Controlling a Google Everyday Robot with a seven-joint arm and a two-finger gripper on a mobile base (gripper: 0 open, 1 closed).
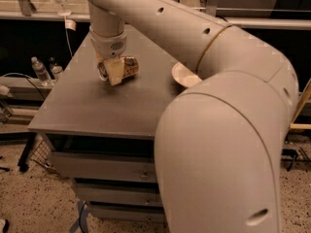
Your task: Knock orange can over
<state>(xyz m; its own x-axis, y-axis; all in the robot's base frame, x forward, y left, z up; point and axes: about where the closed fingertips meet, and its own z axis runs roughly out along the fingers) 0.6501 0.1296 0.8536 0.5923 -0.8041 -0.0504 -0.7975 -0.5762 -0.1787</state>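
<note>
The orange can (127,67) lies on its side at the back left of the grey table (97,108), its silver top facing left. My gripper (115,72) comes straight down from above and is shut on the can, with one pale finger (115,73) crossing its front. The can is at or just above the tabletop. My large white arm fills the right side of the view.
A white bowl (183,75) sits to the right of the can, partly hidden by my arm. Drawers (107,166) are under the tabletop. Water bottles (41,71) stand on a low shelf at the left. A railing runs behind the table.
</note>
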